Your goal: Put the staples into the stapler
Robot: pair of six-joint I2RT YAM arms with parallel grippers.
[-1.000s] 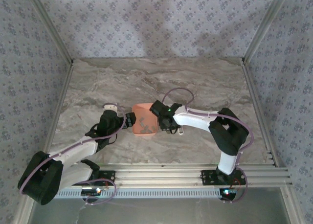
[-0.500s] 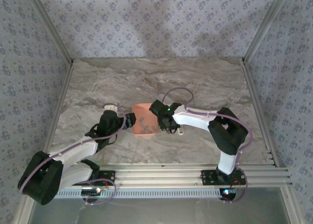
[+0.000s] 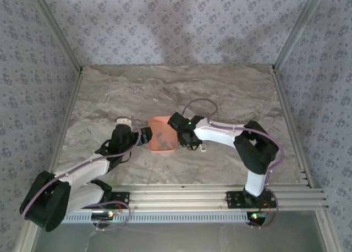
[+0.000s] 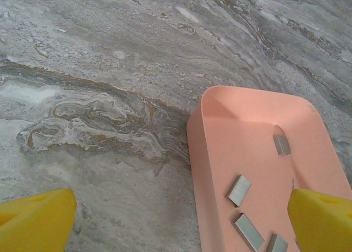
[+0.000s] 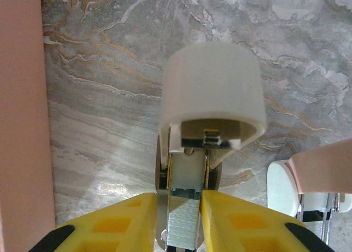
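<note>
The marble table (image 3: 231, 98) carries everything, with both arms reaching in toward its middle. The salmon-orange tray (image 3: 158, 125) sits between the two grippers. The left gripper (image 4: 176, 224) hangs low at the tray's left wall with its jaws spread wide, one yellow finger (image 4: 33, 219) over bare marble and the other over the tray's inside, holding nothing. The right gripper (image 5: 184, 208) is just to the right of the tray, and its jaws are part open around a strip of staples in the open stapler (image 5: 188, 175), just above the table. The other staples (image 4: 239, 190) lie scattered loose on the tray floor.
</note>
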